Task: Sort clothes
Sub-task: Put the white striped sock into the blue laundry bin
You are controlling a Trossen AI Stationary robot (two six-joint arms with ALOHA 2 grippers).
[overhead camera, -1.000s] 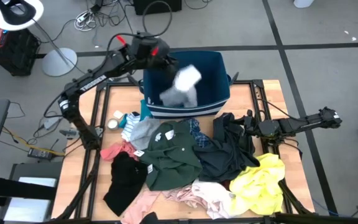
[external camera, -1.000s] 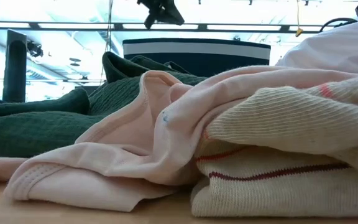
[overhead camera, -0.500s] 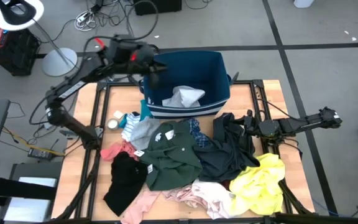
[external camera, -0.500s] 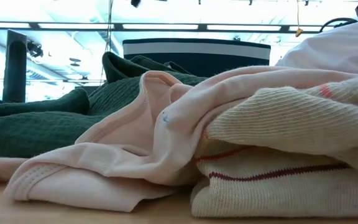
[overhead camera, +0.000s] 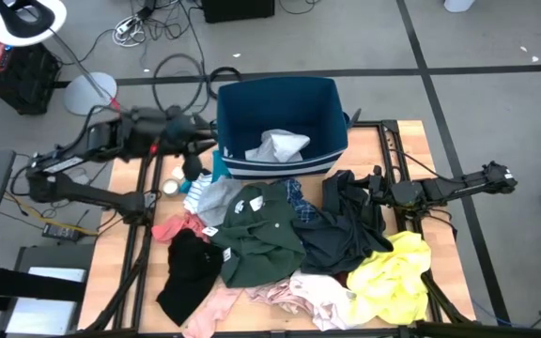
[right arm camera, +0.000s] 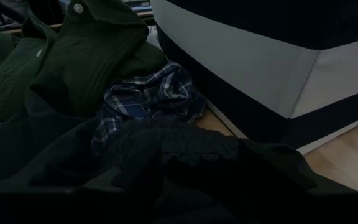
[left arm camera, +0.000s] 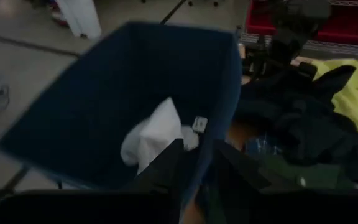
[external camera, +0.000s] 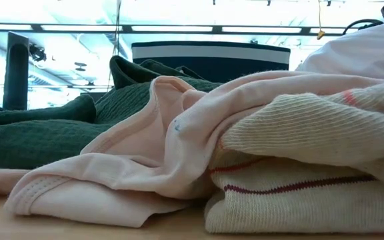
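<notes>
High view: white garment crumpled in bin, no clear axis.

A navy bin with white stripes stood at the wooden table's far edge; a small, perhaps white, cup lay left of the bin.

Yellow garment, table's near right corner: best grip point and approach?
Take the yellow garment at a raised fold near its middle, coming straight down. It lies bunched in a heap, so the creases stand up and give the fingers something to pinch. Its inner edge abuts the black clothing and pale pink garment, so a central pinch is likelier to lift it alone.
</notes>
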